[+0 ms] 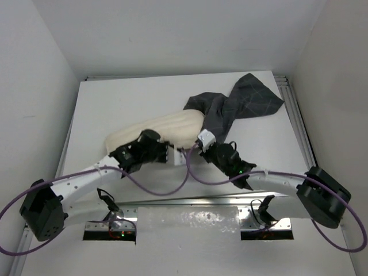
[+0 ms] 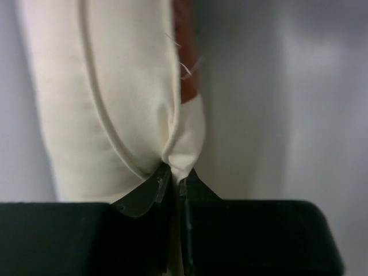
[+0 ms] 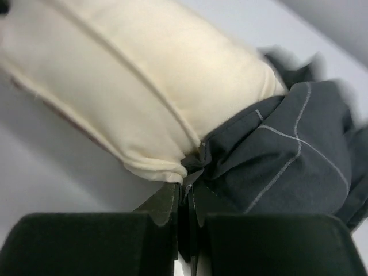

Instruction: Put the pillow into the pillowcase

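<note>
Pillow, one, cream, plump and quilted, is held up over the white table, one end inside one limp charcoal checked pillowcase. Left gripper is pinched tight on the pillow's seam, and right gripper on the pillowcase's hem.

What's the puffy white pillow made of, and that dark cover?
The pillow looks like soft, matte cream cloth, maybe cotton, stuffed plump; stitched seams dent its surface. The pillowcase looks like thin woven charcoal fabric with pale check lines; it folds and crumples limply.
</note>
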Robot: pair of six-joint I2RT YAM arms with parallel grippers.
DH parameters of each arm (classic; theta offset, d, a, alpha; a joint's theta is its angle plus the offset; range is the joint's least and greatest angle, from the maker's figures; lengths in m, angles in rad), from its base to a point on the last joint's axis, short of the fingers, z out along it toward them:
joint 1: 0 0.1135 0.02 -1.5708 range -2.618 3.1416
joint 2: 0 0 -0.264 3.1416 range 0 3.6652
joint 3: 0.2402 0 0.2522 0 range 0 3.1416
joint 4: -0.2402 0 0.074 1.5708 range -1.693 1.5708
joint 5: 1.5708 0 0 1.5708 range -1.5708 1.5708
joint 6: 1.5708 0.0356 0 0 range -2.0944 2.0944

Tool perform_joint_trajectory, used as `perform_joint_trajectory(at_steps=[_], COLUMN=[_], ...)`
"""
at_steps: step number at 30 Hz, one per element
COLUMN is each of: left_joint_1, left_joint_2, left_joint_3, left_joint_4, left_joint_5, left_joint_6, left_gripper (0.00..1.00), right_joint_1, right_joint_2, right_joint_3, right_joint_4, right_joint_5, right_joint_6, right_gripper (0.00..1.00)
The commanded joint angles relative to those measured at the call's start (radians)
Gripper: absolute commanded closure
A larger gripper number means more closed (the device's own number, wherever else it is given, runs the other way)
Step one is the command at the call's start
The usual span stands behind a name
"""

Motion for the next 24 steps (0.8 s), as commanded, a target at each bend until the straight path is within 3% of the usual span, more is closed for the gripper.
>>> perform_joint_trajectory(at_steps=[1,2,4,5,6,8,10,12,14,16,20,21,22,23,24], left_joint_1=[-0.101,-0.129,-0.222,-0.253,-0.276,-0.315,-0.319,-0.319,-0.319,-0.319,-0.319,-0.319,-0.318,-0.315,-0.307], left_joint_2=[-0.109,-0.135,-0.207,-0.23,-0.267,-0.289,-0.289,-0.268,-0.242,-0.214,-0.211,-0.208,-0.2,-0.188,-0.148], left_joint_3=[-0.12,-0.144,-0.193,-0.207,-0.222,-0.227,-0.212,-0.189,-0.155,-0.102,0.001,0.027,0.055,0.122,0.163], left_joint_4=[0.038,0.026,-0.013,-0.023,-0.036,-0.063,-0.094,-0.109,-0.131,-0.155,-0.159,-0.146,-0.134,-0.126,-0.134], left_joint_5=[0.035,0.032,0.014,0.009,0.006,0.021,0.039,0.046,0.069,0.105,0.151,0.144,0.086,0.042,0.0], left_joint_6=[0.013,0.01,0.006,0.005,-0.015,-0.036,-0.081,-0.111,-0.142,-0.196,-0.352,-0.412,-0.49,-0.559,-0.672], left_gripper=[1.0,1.0,1.0,1.0,1.0,0.98,0.52,0.35,0.29,0.19,0.18,0.2,0.26,0.36,0.54], right_joint_1=[0.092,0.114,0.154,0.16,0.162,0.163,0.163,0.163,0.162,0.162,0.162,0.162,0.162,0.16,0.146], right_joint_2=[-0.099,-0.122,-0.196,-0.222,-0.248,-0.343,-0.439,-0.483,-0.518,-0.541,-0.602,-0.606,-0.6,-0.551,-0.506], right_joint_3=[-0.12,-0.137,-0.169,-0.178,-0.183,-0.194,-0.191,-0.171,-0.117,-0.055,0.039,0.058,0.108,0.145,0.186], right_joint_4=[0.034,-0.03,-0.09,-0.15,-0.184,-0.27,-0.343,-0.405,-0.526,-0.659,-0.787,-0.798,-0.814,-0.825,-0.841], right_joint_5=[0.095,0.111,0.124,0.124,0.122,0.127,0.113,0.102,0.096,0.122,0.205,0.234,0.278,0.358,0.381], right_joint_6=[0.176,0.19,0.236,0.253,0.297,0.328,0.328,0.324,0.31,0.31,0.333,0.344,0.356,0.362,0.353], right_gripper=[1.0,0.98,0.85,0.76,0.5,0.38,0.27,0.18,0.12,0.1,0.1,0.16,0.29,0.69,0.84])
